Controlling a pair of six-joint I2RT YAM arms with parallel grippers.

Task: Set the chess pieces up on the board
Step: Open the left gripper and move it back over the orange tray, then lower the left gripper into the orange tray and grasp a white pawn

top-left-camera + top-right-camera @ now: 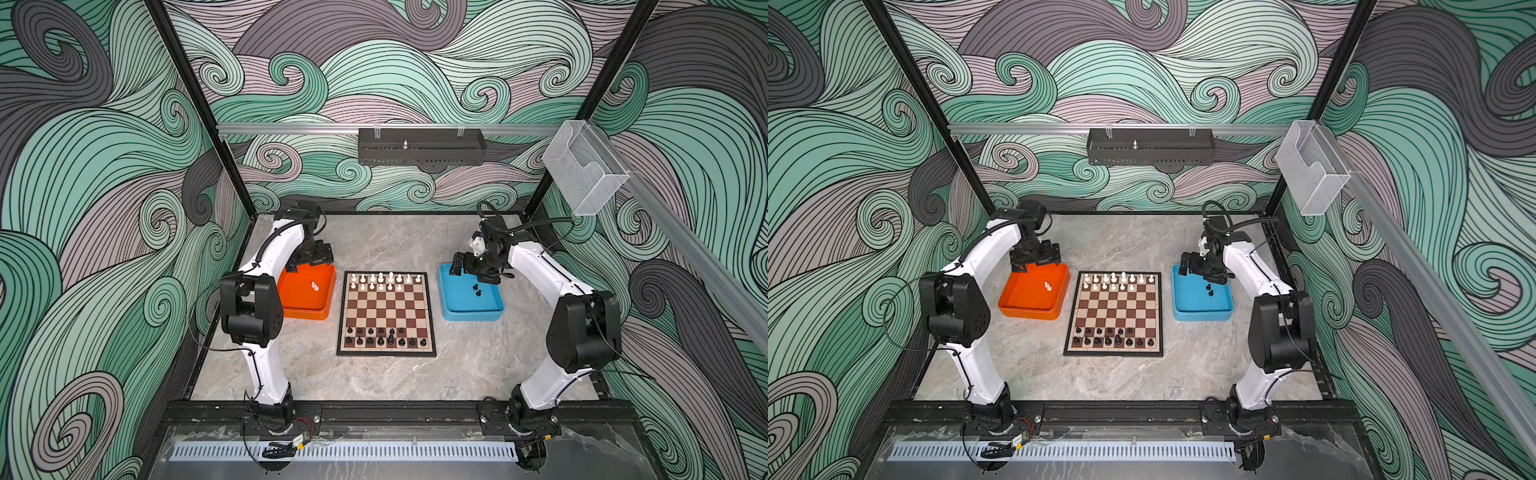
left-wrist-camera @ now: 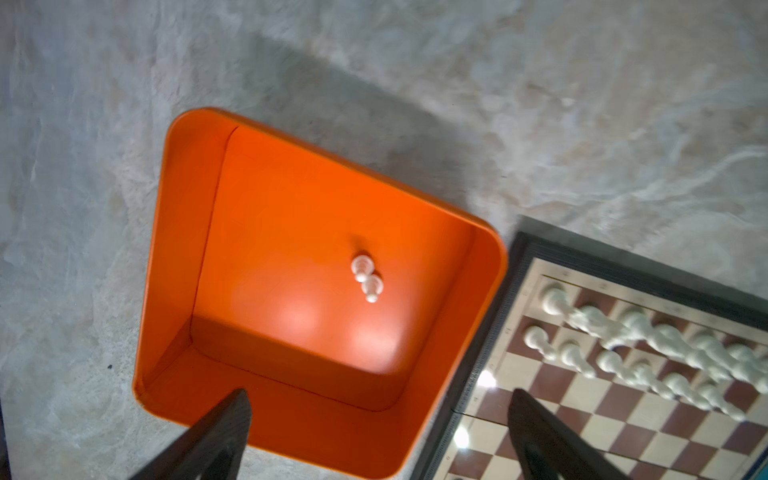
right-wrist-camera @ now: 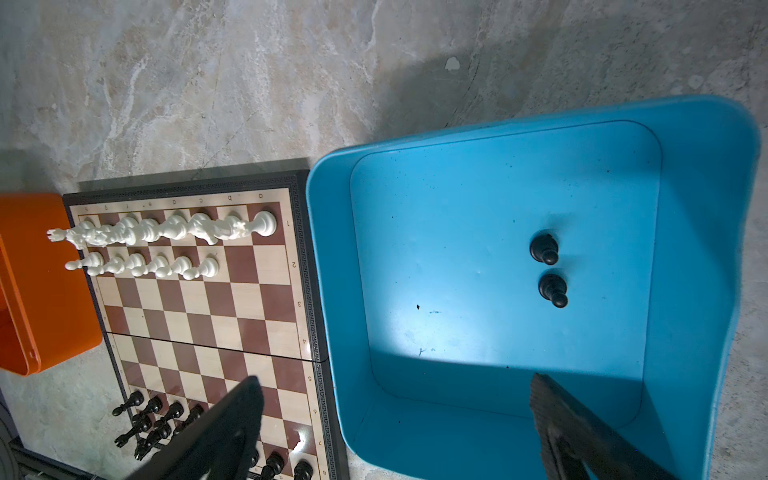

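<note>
Calls for dropping the released, empty left gripper (image 2: 378, 395) onto upright white pawns (image 2: 360, 266) just ahead in orange tray (image 2: 187, 249); right gripper (image 3: 395, 380) likewise released.

Stone-look bench (image 1: 457, 374), grey-veined, matt with a faint sheen. Smooth glossy plastic on the orange tray (image 2: 183, 232), bright glare on its floor. Blue tray (image 3: 698, 249) likewise smooth plastic, duller, speckled with dark flecks. Board (image 3: 199, 307) glossy, wood-look squares with glare spots, black frame embossed. White pieces (image 3: 166, 232) satin plastic; black pieces (image 3: 544, 249) shinier. Fingers (image 3: 582, 436) of the right end effector (image 3: 395, 377) matt black, finely ribbed. Rail (image 1: 291, 129) brushed metal; wall box (image 1: 582, 166) silvery-white wire mesh.
</note>
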